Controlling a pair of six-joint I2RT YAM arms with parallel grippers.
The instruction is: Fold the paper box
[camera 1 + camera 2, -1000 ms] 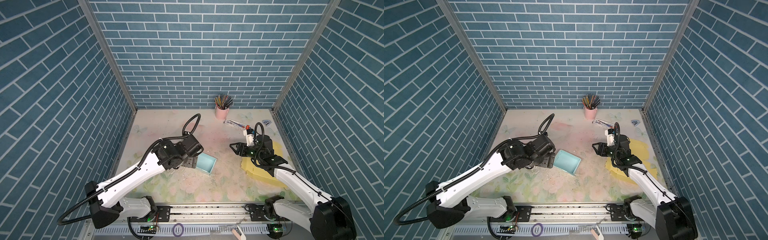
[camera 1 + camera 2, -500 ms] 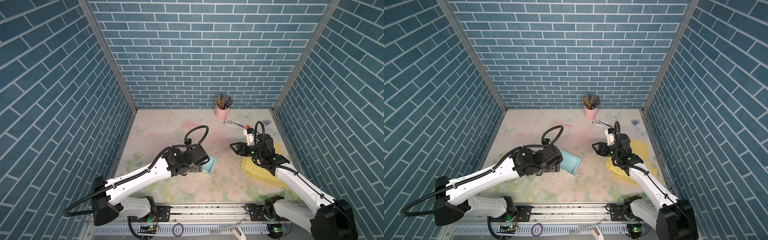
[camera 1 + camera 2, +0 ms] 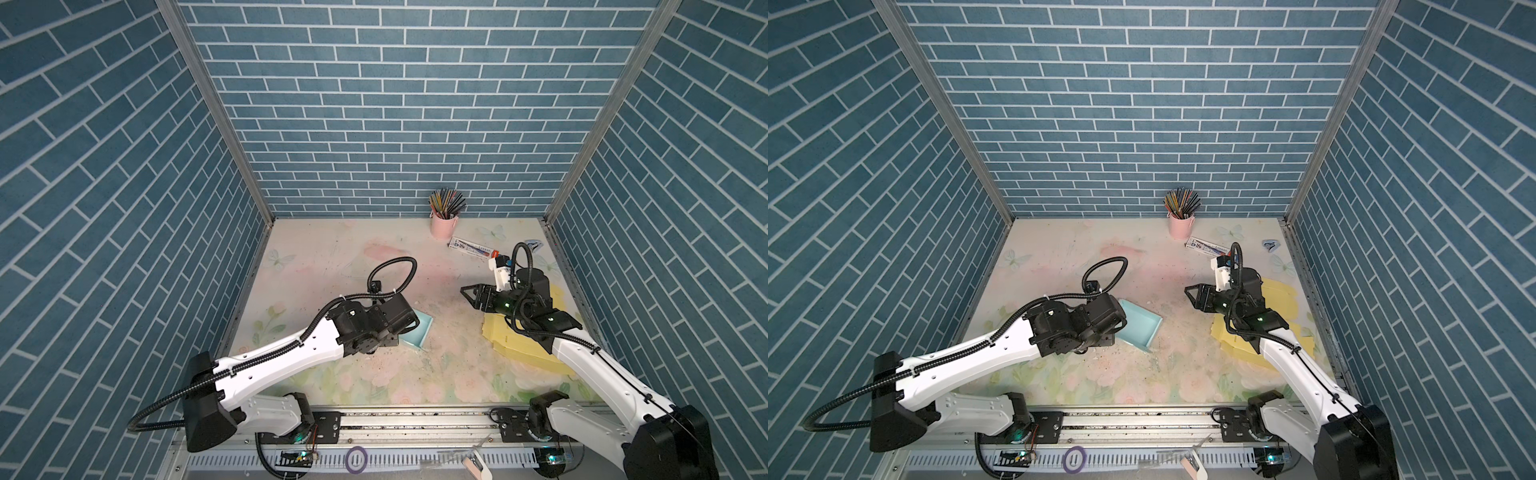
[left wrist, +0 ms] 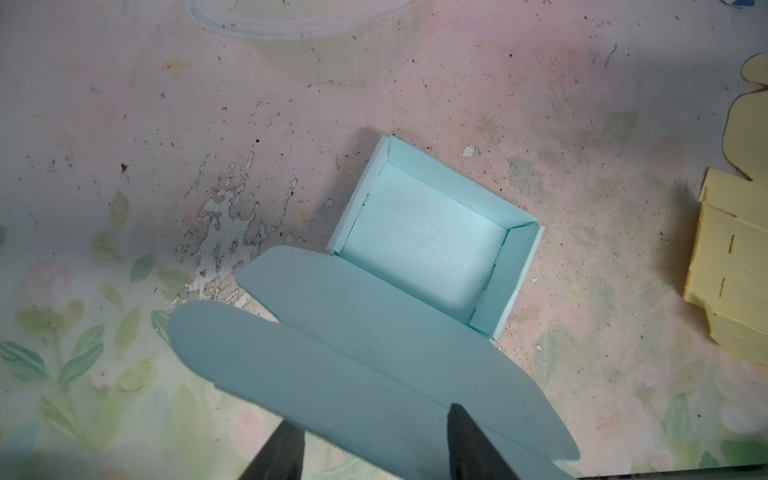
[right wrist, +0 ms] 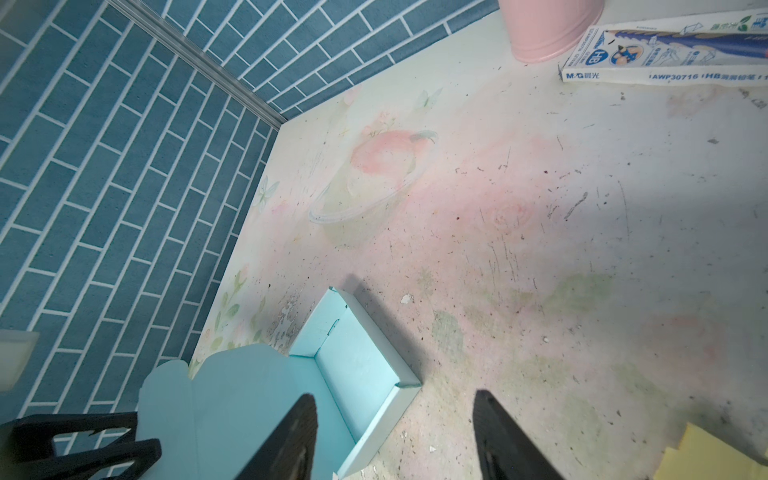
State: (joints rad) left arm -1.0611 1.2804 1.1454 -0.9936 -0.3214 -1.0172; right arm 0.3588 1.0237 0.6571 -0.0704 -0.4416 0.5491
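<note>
In both top views your light-blue paper box lies open near the middle of the table. Left wrist view: its lid flap runs between the fingers of the left gripper; you can't tell whether they pinch it. Right wrist view: right gripper fingers spread apart, empty.

My two top views hang high over the 6 o'clock edge, side by side, tilted down toward the back wall, taking in the whole table. The left wrist camera looks almost straight down, close over the blue box. The right wrist camera (low, slanted) faces from 3 toward 10 o'clock, sharing that box.
</note>
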